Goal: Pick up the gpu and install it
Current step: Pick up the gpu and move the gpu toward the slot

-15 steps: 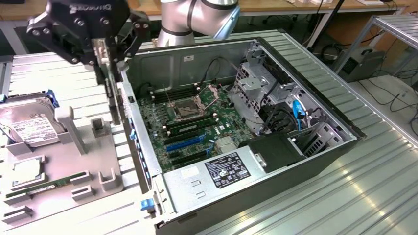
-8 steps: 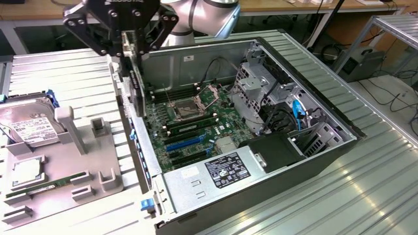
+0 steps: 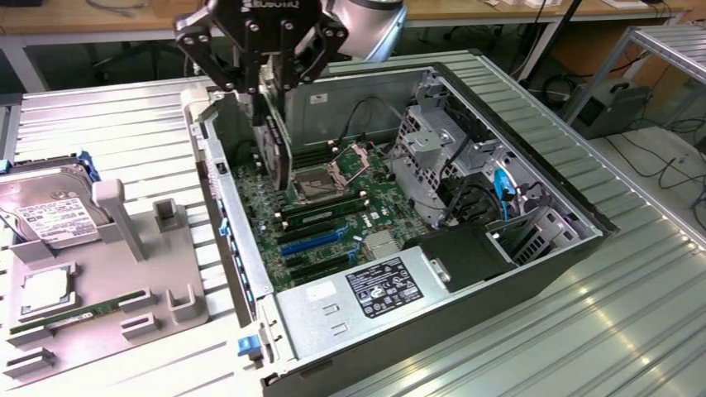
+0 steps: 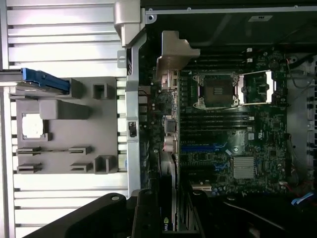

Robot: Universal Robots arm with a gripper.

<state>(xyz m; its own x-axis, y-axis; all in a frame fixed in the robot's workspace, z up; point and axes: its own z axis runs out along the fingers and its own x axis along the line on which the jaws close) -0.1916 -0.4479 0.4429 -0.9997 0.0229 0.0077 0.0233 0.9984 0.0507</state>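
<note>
The gripper [image 3: 268, 83], at the top of the exterior view left of centre, is clamped on the gpu [image 3: 274, 145], which hangs edge-down from it over the open computer case [image 3: 551, 265], lower edge near the motherboard [image 3: 359, 194] beside the CPU socket [image 3: 314, 180]. Pick-up looks done. Installation looks unfinished: the card seems not seated, and the blue slot [image 3: 311, 241] lower in the frame lies bare

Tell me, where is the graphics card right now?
In the exterior view, left of centre, the graphics card hangs on edge in the hand, over the open computer case, beside the processor socket.
</note>
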